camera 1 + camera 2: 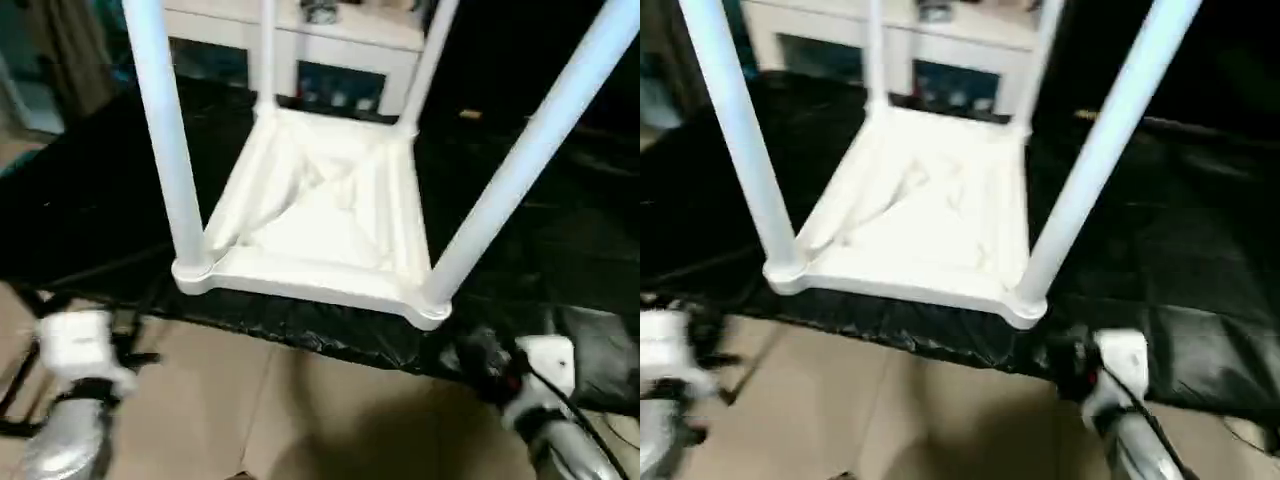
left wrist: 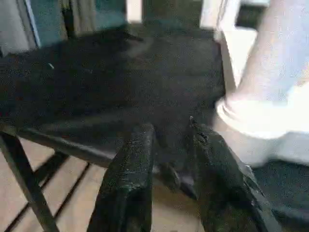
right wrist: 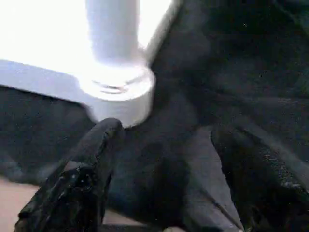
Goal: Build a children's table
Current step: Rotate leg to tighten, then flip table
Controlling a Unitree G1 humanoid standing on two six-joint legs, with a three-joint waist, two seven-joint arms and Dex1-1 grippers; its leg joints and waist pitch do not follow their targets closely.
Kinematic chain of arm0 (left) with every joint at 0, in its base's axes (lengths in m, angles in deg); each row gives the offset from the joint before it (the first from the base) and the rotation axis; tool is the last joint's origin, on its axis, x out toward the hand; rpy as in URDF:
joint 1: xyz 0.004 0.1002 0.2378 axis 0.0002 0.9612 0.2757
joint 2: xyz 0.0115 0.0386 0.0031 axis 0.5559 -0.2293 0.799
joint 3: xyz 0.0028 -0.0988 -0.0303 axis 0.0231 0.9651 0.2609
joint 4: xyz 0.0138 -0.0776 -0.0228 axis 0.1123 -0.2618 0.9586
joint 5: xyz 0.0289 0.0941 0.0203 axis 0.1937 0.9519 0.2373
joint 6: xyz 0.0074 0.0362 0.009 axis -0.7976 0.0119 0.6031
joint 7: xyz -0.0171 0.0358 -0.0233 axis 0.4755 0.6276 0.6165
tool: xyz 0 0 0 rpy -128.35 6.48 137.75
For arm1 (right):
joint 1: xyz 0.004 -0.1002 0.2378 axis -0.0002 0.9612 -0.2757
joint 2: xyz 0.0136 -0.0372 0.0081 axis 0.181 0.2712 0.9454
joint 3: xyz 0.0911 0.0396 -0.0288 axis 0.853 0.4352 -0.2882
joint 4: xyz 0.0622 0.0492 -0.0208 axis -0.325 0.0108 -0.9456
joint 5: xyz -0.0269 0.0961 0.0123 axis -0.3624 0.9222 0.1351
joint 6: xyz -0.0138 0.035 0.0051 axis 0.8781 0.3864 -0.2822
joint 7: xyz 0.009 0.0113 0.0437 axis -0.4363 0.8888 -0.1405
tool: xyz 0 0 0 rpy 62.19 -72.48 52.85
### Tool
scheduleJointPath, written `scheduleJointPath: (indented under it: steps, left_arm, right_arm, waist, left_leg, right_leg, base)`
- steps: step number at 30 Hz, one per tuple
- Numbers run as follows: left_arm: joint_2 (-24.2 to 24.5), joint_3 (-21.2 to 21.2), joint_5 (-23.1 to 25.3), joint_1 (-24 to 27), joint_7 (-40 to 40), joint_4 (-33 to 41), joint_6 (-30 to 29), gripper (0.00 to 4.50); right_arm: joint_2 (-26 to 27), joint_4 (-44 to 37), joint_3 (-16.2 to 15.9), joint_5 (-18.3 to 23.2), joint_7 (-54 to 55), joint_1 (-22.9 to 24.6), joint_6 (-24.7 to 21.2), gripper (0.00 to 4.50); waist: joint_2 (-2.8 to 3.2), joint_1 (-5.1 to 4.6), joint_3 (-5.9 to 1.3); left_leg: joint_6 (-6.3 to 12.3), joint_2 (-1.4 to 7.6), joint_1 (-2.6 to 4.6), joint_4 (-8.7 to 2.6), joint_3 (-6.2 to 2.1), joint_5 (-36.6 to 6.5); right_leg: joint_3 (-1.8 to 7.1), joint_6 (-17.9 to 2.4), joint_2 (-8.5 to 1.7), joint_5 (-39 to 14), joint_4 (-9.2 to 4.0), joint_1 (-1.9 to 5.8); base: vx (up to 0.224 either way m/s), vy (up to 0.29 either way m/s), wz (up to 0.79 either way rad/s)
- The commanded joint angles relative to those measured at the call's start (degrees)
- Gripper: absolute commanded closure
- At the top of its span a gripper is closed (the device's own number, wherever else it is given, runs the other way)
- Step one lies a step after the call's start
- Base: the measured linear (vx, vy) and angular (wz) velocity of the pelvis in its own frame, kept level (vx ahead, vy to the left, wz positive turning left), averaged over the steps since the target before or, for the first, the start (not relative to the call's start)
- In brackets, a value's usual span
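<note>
The children's table (image 1: pixel 320 215) lay upside down on a black-draped work surface (image 1: pixel 90 200), all four white legs (image 1: pixel 160 130) seated in its corner sockets, so assembly looked all but done; turning it upright seemed to be what remained. The left gripper (image 2: pixel 166 145), narrowly parted, and the right gripper (image 3: pixel 164 159), spread wide, both held nothing, just short of the near corners.
</note>
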Motion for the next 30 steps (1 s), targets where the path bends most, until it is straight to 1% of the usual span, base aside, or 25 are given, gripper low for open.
scheduleJointPath:
  steps: [1, 2, 3, 4, 5, 6, 7, 9, 11, 12, 13, 14, 15, 16, 17, 19, 20, 21, 22, 24, 25, 27, 28, 29, 30]
  left_arm:
    - [0.05, -1.12, -2.07, -1.35, 1.54, 1.26, 0.30, 2.83]
    - [0.60, -1.37, -2.62, -2.04, 2.42, 1.18, 0.28, 2.63]
    - [0.89, -1.52, -2.70, -2.41, 2.74, 1.09, 0.29, 2.63]
    - [1.34, -1.56, -3.38, -3.61, 3.51, 0.47, -0.13, 2.46]
    - [1.86, -1.63, -3.48, -4.74, 4.03, -0.43, -0.25, 2.41]
    - [2.70, -1.95, -4.48, -6.85, 5.74, -2.32, -0.55, 2.41]
    - [2.70, -1.95, -4.48, -6.85, 5.74, -2.32, -0.55, 2.33]
    - [3.79, -2.33, -3.19, -9.84, 5.45, -4.90, -0.28, 2.00]
    - [5.02, -2.48, -2.22, -12.45, 4.95, -7.13, -0.55, 1.96]
    - [5.36, -2.17, -2.46, -13.47, 4.82, -8.28, -0.40, 1.98]
    - [5.65, -1.92, -2.32, -14.23, 4.46, -9.29, -0.08, 1.87]
    - [5.93, -1.83, -1.96, -14.69, 3.96, -9.98, -0.07, 1.87]
    - [6.18, -1.67, -2.06, -15.59, 3.80, -11.26, 0.17, 1.55]
    - [6.39, -1.72, -1.83, -16.12, 3.58, -12.04, 0.15, 1.53]
    - [6.51, -1.78, -1.85, -16.59, 3.59, -12.68, 0.15, 1.56]
    - [6.47, -1.90, -2.52, -17.42, 4.24, -13.67, -0.08, 1.40]
    - [6.45, -1.94, -2.94, -17.90, 4.63, -14.35, 0.00, 1.21]
    - [6.45, -2.00, -3.44, -18.57, 5.11, -15.19, 0.03, 1.10]
    - [6.83, -2.30, -3.46, -19.75, 5.42, -16.75, -0.06, 1.10]
    - [7.21, -2.53, -3.58, -20.95, 5.78, -18.27, -0.39, 0.91]
    - [7.69, -2.60, -3.11, -22.26, 5.32, -19.98, -0.60, 0.73]
    - [7.92, -2.61, -2.74, -22.81, 4.89, -20.82, -0.52, 0.68]
    - [8.37, -2.95, -2.04, -23.69, 4.48, -21.92, -1.02, 0.68]
    - [8.37, -2.95, -2.04, -23.69, 4.48, -21.92, -1.02, 0.68]
    - [8.24, -3.07, -2.30, -24.10, 4.63, -22.28, -1.45, 0.83]
  right_arm:
    - [-1.56, -3.11, -1.34, 2.87, -4.65, -0.07, 1.26, 0.80]
    - [-2.43, -4.57, -2.42, 4.66, -7.58, 0.11, 0.95, 0.55]
    - [-2.83, -5.24, -2.94, 5.51, -8.95, 0.12, 0.66, 0.55]
    - [-3.68, -6.25, -4.01, 6.88, -11.30, -0.25, -0.86, 0.43]
    - [-4.22, -6.66, -4.81, 7.78, -12.87, -0.84, -2.18, 0.37]
    - [-5.02, -6.40, -5.98, 8.40, -14.79, -2.25, -3.63, 0.37]
    - [-5.02, -6.40, -5.98, 8.40, -14.79, -2.25, -3.63, 0.12]
    - [-4.47, -3.22, -6.52, 7.41, -14.98, -5.40, -3.08, 0.00]
    - [-3.98, -0.27, -7.43, 6.45, -15.36, -8.54, -2.12, 0.00]
    - [-3.72, 0.57, -7.98, 6.87, -15.98, -9.86, -2.45, 0.00]
    - [-3.50, 1.25, -8.43, 7.09, -16.43, -10.90, -2.71, 0.00]
    - [-3.50, 1.72, -8.84, 7.19, -16.85, -11.61, -2.85, 0.00]
    - [-3.55, 2.65, -9.67, 7.81, -17.96, -13.06, -3.50, 0.00]
    - [-3.68, 3.55, -10.34, 8.26, -18.96, -14.27, -4.15, 0.00]
    - [-3.80, 4.35, -10.76, 8.43, -19.72, -15.23, -4.53, 0.00]
    - [-3.89, 5.86, -11.30, 8.54, -21.08, -16.86, -4.84, 0.00]
    - [-3.89, 6.93, -11.50, 8.28, -21.48, -17.84, -4.67, 0.00]
    - [-3.83, 8.23, -11.62, 8.12, -21.88, -19.05, -4.57, 0.00]
    - [-3.68, 10.31, -11.72, 7.61, -22.04, -21.04, -4.16, 0.00]
    - [-3.42, 12.43, -11.88, 6.99, -22.05, -23.24, -3.85, 0.00]
    - [-3.43, 14.33, -12.44, 6.47, -22.74, -25.36, -3.74, 0.00]
    - [-3.58, 15.15, -12.83, 6.24, -23.22, -26.20, -3.61, 0.00]
    - [-3.99, 16.15, -13.92, 6.51, -25.11, -27.61, -4.85, 0.00]
    - [-3.99, 16.15, -13.92, 6.51, -25.11, -27.61, -4.85, 0.00]
    - [-4.12, 16.58, -14.56, 6.15, -25.64, -28.03, -4.96, 0.00]
  waist:
    - [0.81, -0.46, -0.68]
    - [0.85, -0.53, -0.61]
    - [0.80, -0.64, -0.49]
    - [0.43, -0.77, -0.43]
    - [0.33, -0.71, -0.48]
    - [-0.17, -0.63, -0.69]
    - [-0.01, -0.51, -0.76]
    - [-0.49, -0.53, -0.93]
    - [-0.10, -0.52, -1.00]
    - [-0.04, -0.58, -1.09]
    - [-0.11, -0.62, -1.47]
    - [-0.13, -0.57, -1.52]
    - [0.04, -0.48, -1.66]
    - [0.29, -0.45, -1.90]
    - [0.33, -0.53, -1.93]
    - [0.13, -0.24, -2.44]
    - [0.18, -0.14, -2.39]
    - [-0.14, 0.14, -2.64]
    - [0.06, 0.23, -2.55]
    - [0.16, 0.20, -2.32]
    - [0.25, 0.27, -2.20]
    - [0.34, 0.35, -2.19]
    - [-0.10, 0.30, -2.14]
    - [0.12, 0.37, -2.22]
    - [-0.42, 0.40, -2.22]
  left_leg:
    - [-7.07, 6.57, 1.25, -9.77, -4.45, -26.35]
    - [-7.18, 6.51, 1.35, -9.70, -4.39, -27.28]
    - [-7.31, 6.53, 1.33, -9.57, -4.36, -27.83]
    - [-7.16, 6.56, 1.19, -9.57, -4.29, -27.41]
    - [-6.63, 6.55, 1.09, -9.50, -4.29, -26.72]
    - [-5.80, 6.45, 1.29, -9.27, -4.05, -24.74]
    - [-5.36, 6.41, 1.24, -9.26, -4.02, -23.49]
    - [-4.12, 6.53, 0.95, -9.23, -3.75, -19.62]
    - [-4.21, 6.53, 1.13, -9.12, -3.73, -18.89]
    - [-4.49, 6.59, 0.97, -9.10, -3.72, -18.35]
    - [-4.18, 6.69, 0.62, -8.98, -3.60, -15.26]
    - [-3.73, 6.69, 0.55, -8.98, -3.51, -13.99]
    - [-3.16, 6.89, 0.72, -8.83, -3.27, -11.74]
    - [-2.59, 6.82, 0.76, -8.68, -3.09, -9.43]
    - [-2.31, 6.83, 0.75, -8.64, -3.10, -8.65]
    - [-0.09, 6.75, 0.67, -7.82, -2.76, -1.91]
    - [0.52, 6.67, 0.66, -7.74, -2.62, -0.44]
    - [2.01, 6.54, 0.73, -7.12, -2.27, 3.16]
    - [2.39, 6.51, 0.67, -7.11, -2.20, 3.59]
    - [2.52, 6.55, 0.79, -7.36, -2.08, 1.24]
    - [1.99, 6.84, 0.83, -7.58, -2.10, -0.55]
    - [1.07, 7.02, 1.08, -7.75, -2.00, -2.48]
    - [0.61, 7.15, 1.04, -7.86, -1.88, -3.16]
    - [0.52, 7.10, 1.07, -7.85, -1.86, -3.27]
    - [0.61, 7.17, 1.10, -7.83, -1.71, -3.15]
  right_leg:
    - [0.68, -3.27, -2.94, -10.79, -3.32, -0.40]
    - [0.81, -3.10, -3.06, -12.71, -3.60, -0.56]
    - [1.10, -3.22, -3.52, -15.92, -4.10, -0.82]
    - [1.13, -3.31, -3.64, -16.54, -4.24, -0.77]
    - [1.24, -3.47, -3.92, -17.89, -4.33, -0.59]
    - [1.36, -3.68, -3.96, -17.51, -4.44, -0.73]
    - [1.43, -3.91, -4.01, -16.97, -4.39, -0.70]
    - [1.41, -4.81, -4.11, -14.12, -4.33, -0.55]
    - [1.32, -6.26, -4.03, -14.67, -4.15, -0.89]
    - [1.19, -7.33, -4.04, -14.05, -3.95, -0.74]
    - [1.02, -8.27, -3.91, -9.91, -3.44, -0.22]
    - [0.94, -8.57, -3.88, -8.09, -3.33, -0.10]
    - [0.90, -9.61, -3.80, -4.45, -3.04, -0.11]
    - [0.75, -10.66, -3.56, -0.54, -2.64, 0.10]
    - [0.66, -11.27, -3.43, 0.95, -2.40, 0.12]
    - [0.62, -13.28, -3.62, 8.62, -1.65, 0.63]
    - [0.61, -13.76, -3.57, 10.15, -1.61, 0.56]
    - [0.59, -15.23, -3.48, 14.05, -1.13, 0.49]
    - [0.57, -15.61, -3.45, 14.34, -1.02, 0.42]
    - [0.50, -16.35, -3.40, 10.40, -1.22, 0.28]
    - [0.51, -16.48, -3.50, 8.04, -1.32, 0.29]
    - [0.54, -16.32, -3.44, 6.17, -1.37, 0.20]
    - [0.53, -16.17, -3.41, 5.64, -1.46, 0.24]
    - [0.55, -16.04, -3.40, 5.56, -1.35, 0.26]
    - [0.58, -15.97, -3.44, 5.55, -1.44, 0.23]
  base:
    - [-0.051, 0.013, -0.05]
    - [-0.052, -0.014, -0.03]
    - [-0.052, -0.014, -0.03]
    - [0.000, 0.000, 0.00]
    - [0.000, 0.000, 0.00]
    - [0.000, 0.000, 0.00]
    - [-0.032, -0.058, 0.01]
    - [-0.023, -0.067, 0.01]
    - [-0.010, -0.062, 0.00]
    - [-0.007, -0.059, 0.00]
    - [0.019, -0.052, -0.04]
    - [0.000, 0.000, 0.00]
    - [0.000, 0.000, 0.00]
    - [0.000, 0.000, 0.00]
    - [0.000, 0.000, 0.00]
    - [0.000, 0.000, 0.00]
    - [0.000, 0.000, 0.00]
    - [0.000, 0.000, 0.00]
    - [0.000, 0.000, 0.00]
    - [0.000, 0.000, 0.00]
    - [0.000, 0.000, 0.00]
    - [0.000, 0.000, 0.00]
    - [0.000, 0.000, 0.00]
    - [0.000, 0.000, 0.00]
    - [0.000, 0.000, 0.00]
